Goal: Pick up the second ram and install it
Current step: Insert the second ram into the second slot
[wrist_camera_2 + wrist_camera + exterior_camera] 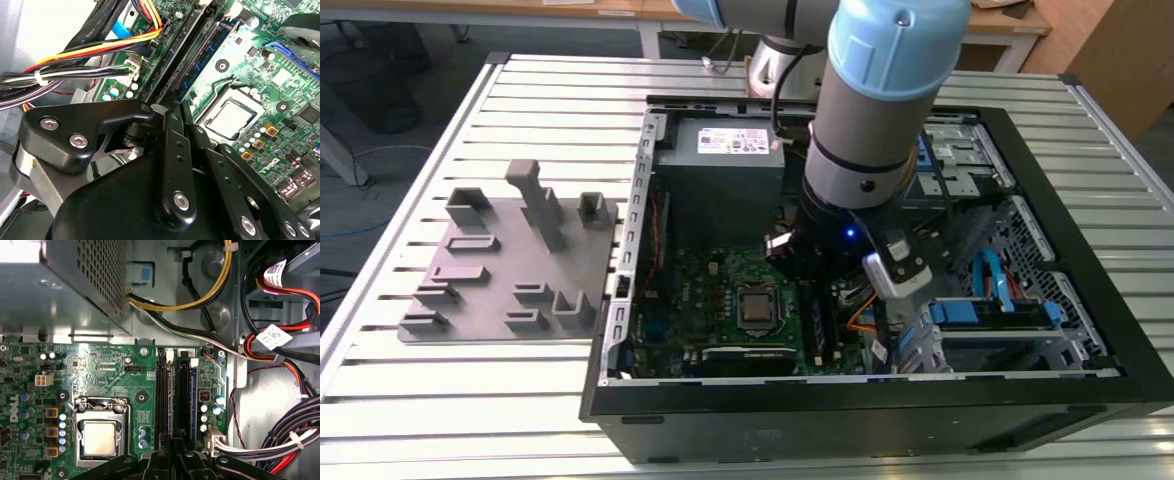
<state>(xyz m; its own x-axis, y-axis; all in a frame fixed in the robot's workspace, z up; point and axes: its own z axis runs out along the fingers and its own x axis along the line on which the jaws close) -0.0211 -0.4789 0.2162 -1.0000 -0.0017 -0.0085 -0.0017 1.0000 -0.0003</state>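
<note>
The second ram (173,400) shows edge-on as a thin dark strip running along the memory slots of the green motherboard (115,365). My gripper (173,454) is shut on its near end, one black finger on each side. I cannot tell whether the stick sits fully in its slot. Another stick (192,400) with bluish chips stands in the neighbouring slot, also seen in the second wrist view (207,55). In the exterior view my gripper (817,275) reaches down into the open computer case, right of the processor (755,300).
The grey plastic tray (480,290) lies on the slatted table, at the exterior view's left of the case. Bundled cables (280,440) hang close beside the slots. The power supply box (720,150) sits at the far end and drive cages (1001,310) at the right.
</note>
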